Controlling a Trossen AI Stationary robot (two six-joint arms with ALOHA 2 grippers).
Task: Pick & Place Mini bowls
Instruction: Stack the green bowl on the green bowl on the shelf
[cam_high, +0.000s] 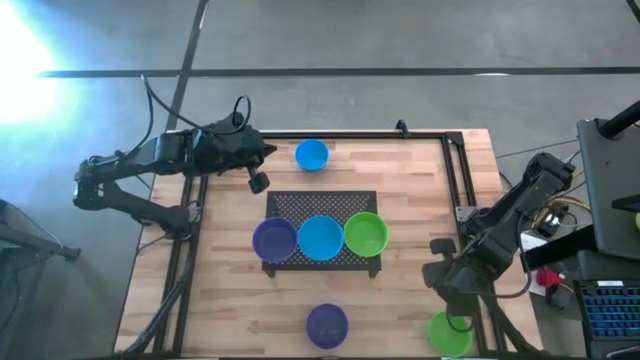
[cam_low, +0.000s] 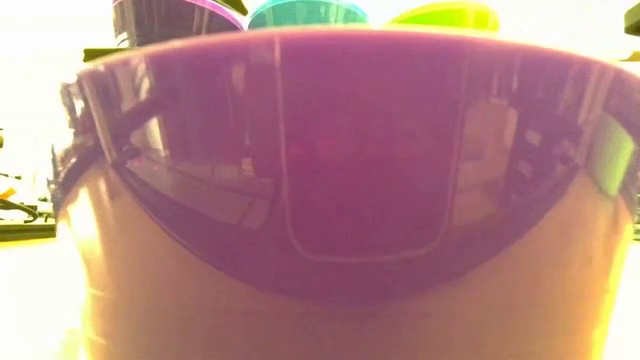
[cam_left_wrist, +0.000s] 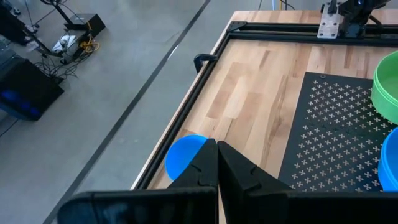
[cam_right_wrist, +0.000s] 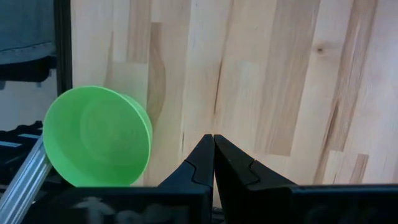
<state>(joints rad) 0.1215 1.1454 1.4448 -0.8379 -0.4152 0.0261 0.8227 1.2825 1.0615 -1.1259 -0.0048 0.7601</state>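
mini bowls (cam_high: 320, 237): three in a left-right row on mat (cam_high: 322, 205); mouths up

Likely robotics lab, concrete floor (cam_high: 350, 40), cabling (cam_left_wrist: 74, 37)

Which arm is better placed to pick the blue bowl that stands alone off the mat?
Probably the left: its shut claw hangs beside the lone glossy blue plastic bowl. The right claw is far off, near a lime green bowl.

Glossy plastic mini bowls (cam_high: 320, 237), pale wood table (cam_high: 420, 200), perforated black mat (cam_high: 300, 205)
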